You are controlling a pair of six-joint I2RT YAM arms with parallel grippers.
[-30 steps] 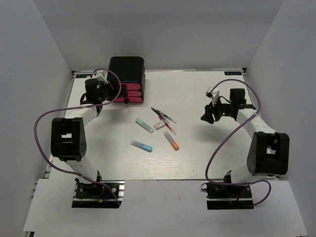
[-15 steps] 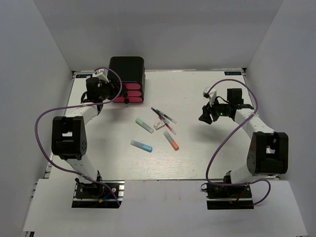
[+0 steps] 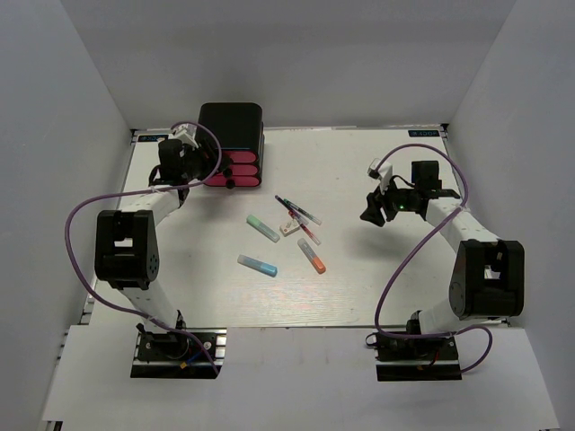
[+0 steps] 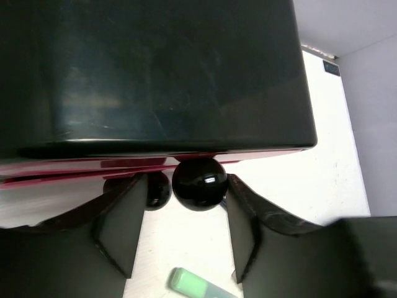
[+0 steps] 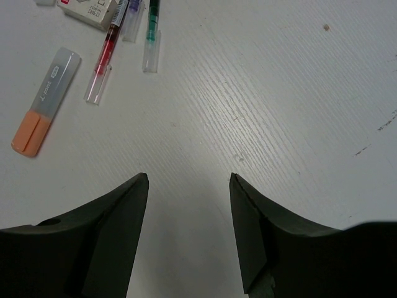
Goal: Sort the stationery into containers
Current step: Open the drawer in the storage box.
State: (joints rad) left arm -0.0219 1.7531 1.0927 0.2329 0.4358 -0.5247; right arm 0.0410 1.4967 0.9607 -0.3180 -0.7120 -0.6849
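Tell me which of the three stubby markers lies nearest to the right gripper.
The orange-ended marker: it lies closest to the right gripper, while the green tube and the blue tube lie farther left.

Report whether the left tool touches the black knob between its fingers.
Cannot tell. In the left wrist view the black knob sits between the left tool's fingers: clear of one, but its outline meets the other's edge.

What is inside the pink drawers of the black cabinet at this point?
Nothing can be seen: only the pink drawer fronts and round black knobs show in the glossy black cabinet. Their insides are covered.
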